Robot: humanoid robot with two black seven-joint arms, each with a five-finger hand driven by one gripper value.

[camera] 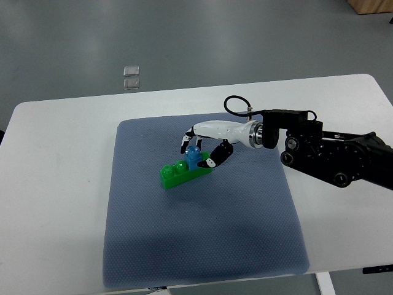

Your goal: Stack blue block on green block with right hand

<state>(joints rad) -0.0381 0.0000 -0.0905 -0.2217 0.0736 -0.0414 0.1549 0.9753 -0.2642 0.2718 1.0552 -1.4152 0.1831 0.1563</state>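
One blue block [194,157] sits atop green block [182,173], w/ right robot hand [198,151] gripping.

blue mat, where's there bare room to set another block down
The mat is bare across its whole near half, below the green block, and along its left strip. It is crowded only at the upper middle, where the right hand closes around the blue block on the green one.

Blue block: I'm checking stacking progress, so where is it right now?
In the top view, the blue block sits atop the green block near the grey mat's centre, with the right hand's fingers around it.
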